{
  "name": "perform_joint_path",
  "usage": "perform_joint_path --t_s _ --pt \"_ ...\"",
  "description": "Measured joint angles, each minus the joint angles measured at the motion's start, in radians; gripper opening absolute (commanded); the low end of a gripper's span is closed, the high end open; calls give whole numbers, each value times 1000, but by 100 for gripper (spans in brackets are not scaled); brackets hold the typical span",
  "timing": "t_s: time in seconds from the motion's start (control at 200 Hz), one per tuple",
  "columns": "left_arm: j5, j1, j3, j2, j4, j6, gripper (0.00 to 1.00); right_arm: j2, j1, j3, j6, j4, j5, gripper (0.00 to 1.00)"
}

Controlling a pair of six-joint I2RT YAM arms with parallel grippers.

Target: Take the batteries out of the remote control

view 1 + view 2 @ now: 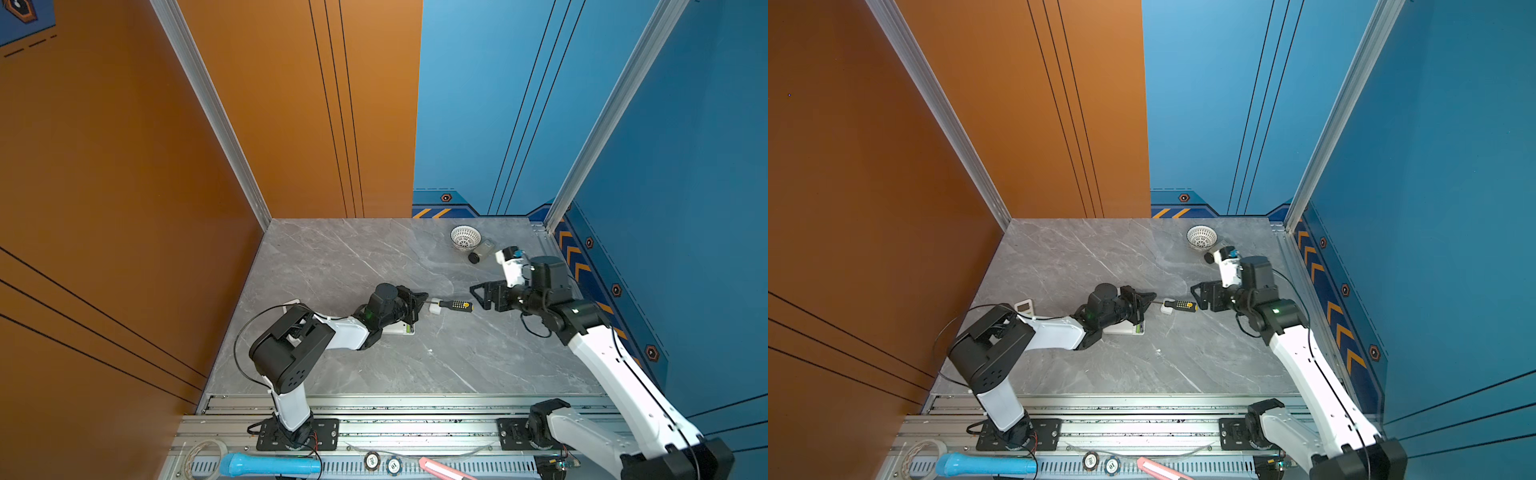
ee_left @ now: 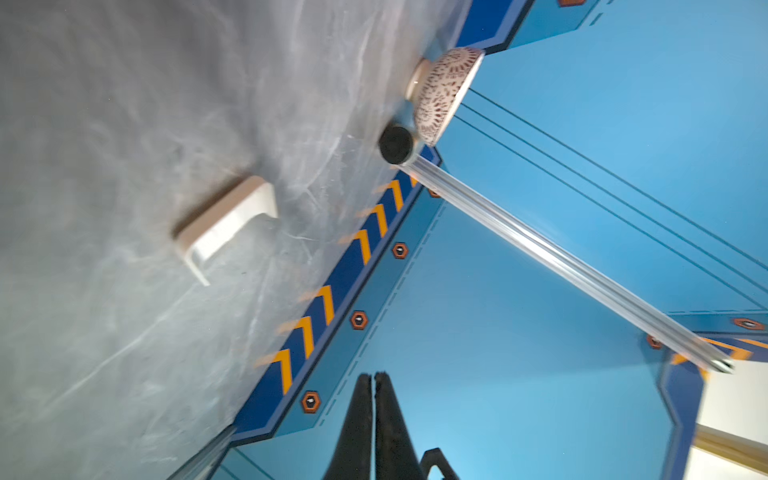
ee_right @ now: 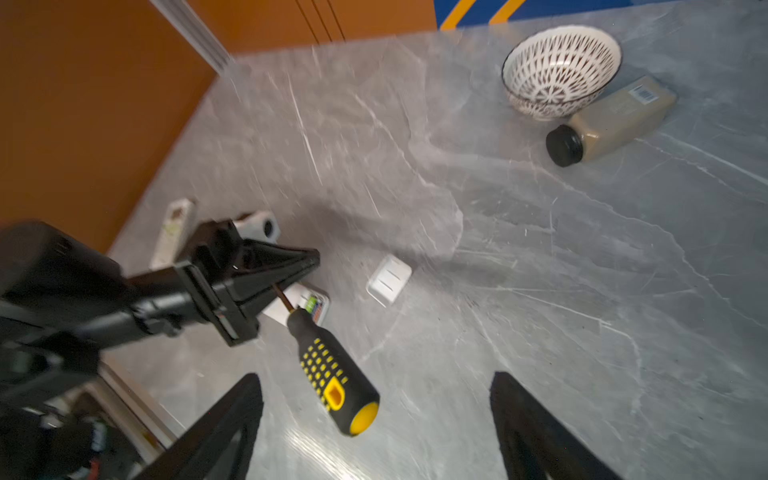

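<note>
Near the front rail, both arms rise from their bases and bend forward over the grey table (image 1: 353,257). The left arm is folded low, with its wrist above the remote control (image 1: 397,330), which lies flat on the table. The batteries (image 3: 313,304) sit in the open compartment of this remote; a green one and an orange one can be seen.

Just above them, the left gripper (image 3: 311,257) is clenched on the metal shaft of the screwdriver (image 3: 332,374). The yellow handle end points toward the right gripper (image 1: 477,297). The right arm reaches in from the side, and its jaws are spread wide short of the handle end, not yet touching it.

A white cover (image 3: 388,284) lies beside the remote. Farther back a patterned bowl (image 1: 465,237) stands, and a bottle (image 3: 615,120) lies on its side just beside it.
</note>
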Motion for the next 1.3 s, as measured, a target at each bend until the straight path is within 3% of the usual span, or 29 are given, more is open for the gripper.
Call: perform_joint_path --t_s 0.17,0.365,0.726,0.976,1.066,1.301 --pt "-6 -2 36 0 111 -30 0 50 -81 4 -28 43 -244 88" --pt "-2 -6 56 0 160 -42 0 124 -84 6 -98 30 -386 88" --pt "8 -15 83 15 172 -45 0 216 -10 55 -118 51 -430 86" --pt "10 -26 92 34 190 -45 0 282 9 72 -109 89 -431 78" --pt "8 -29 92 39 189 -45 0 302 14 79 -104 97 -431 73" --pt "-3 -26 92 44 189 -49 0 323 18 86 -88 104 -439 43"
